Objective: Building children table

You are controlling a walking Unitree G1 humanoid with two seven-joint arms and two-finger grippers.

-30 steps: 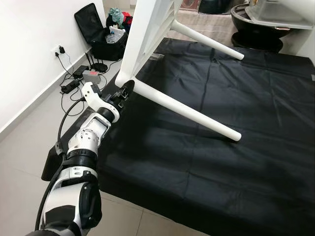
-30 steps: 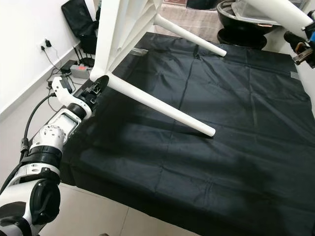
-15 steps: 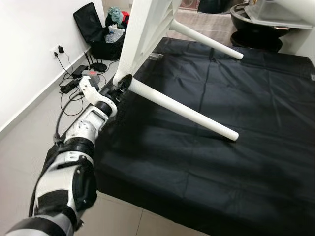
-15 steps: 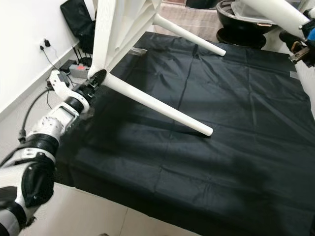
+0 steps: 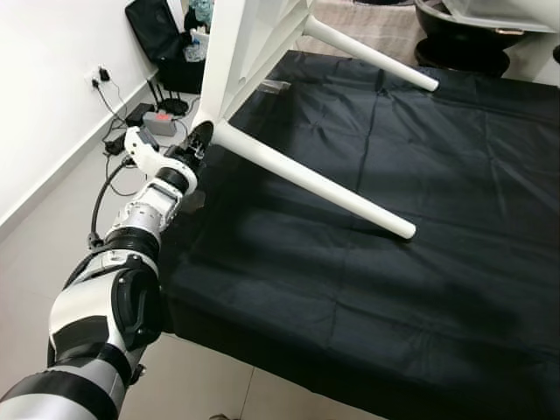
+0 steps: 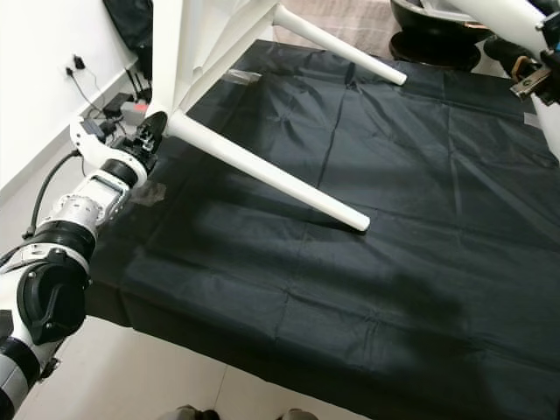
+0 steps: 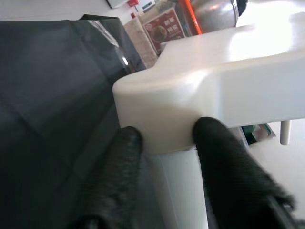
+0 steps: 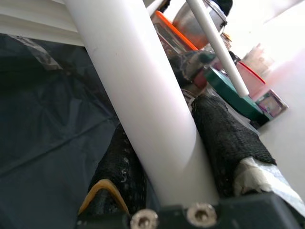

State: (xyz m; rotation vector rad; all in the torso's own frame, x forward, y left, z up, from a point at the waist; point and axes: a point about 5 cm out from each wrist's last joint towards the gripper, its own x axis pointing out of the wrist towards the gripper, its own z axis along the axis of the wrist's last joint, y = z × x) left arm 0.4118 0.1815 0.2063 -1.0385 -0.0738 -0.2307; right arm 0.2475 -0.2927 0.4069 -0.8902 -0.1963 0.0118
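Along the white wall at the robot's left, a clutter of cables, a power strip (image 5: 122, 144) and a black bag (image 5: 156, 24) sits on the tiled floor, just beyond the edge of the black sheet (image 5: 385, 254) spread over a raised table top. On that sheet the white children's table (image 5: 254, 52) is tipped up on its side, its top cut off by the upper edge of the head views. Two legs reach out over the sheet: a near leg (image 5: 315, 181) whose tip rests on the cloth, and a far leg (image 5: 372, 54) higher up. A third white leg (image 6: 494, 17) crosses the upper right corner, only partly in frame.

At the table's lower corner, the left gripper (image 5: 194, 147) is pressed in where the near leg joins the top. In the left wrist view its two fingers (image 7: 121, 162) straddle the rounded corner and the leg's root, closed against the plastic on both sides. The right gripper (image 8: 167, 157) clamps the third leg, one finger on each side of the tube.

Behind the sheet stands a dark round bowl-like object (image 5: 459, 39) with a pale plastic tub partly over it; both are cut off. Boxes, a metal pot and coloured containers appear blurred in the wrist views.
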